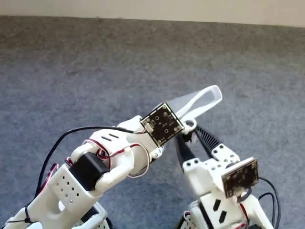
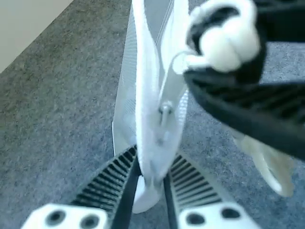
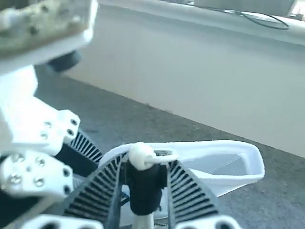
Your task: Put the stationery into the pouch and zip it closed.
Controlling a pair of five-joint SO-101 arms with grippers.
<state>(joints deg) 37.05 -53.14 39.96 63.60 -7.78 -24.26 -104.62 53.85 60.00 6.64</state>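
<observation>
Grey worktop [image 1: 71, 67]: our left tool [image 2: 150, 179] clamps the pouch [image 2: 143, 95], right tool [image 3: 145, 183] pinches the zip pull [image 3: 141, 155]; we judge zipping unfinished.

We are looking down from high at six o'clock, facing twelve across the table [image 1: 71, 57]. Both wrist cameras are sitting close to the pouch [image 1: 202, 101], which all three views are sharing.

Pouch [image 1: 202, 101] translucent white — table cover [image 1: 71, 71] flecked grey, wall [image 1: 143, 7] cream
</observation>
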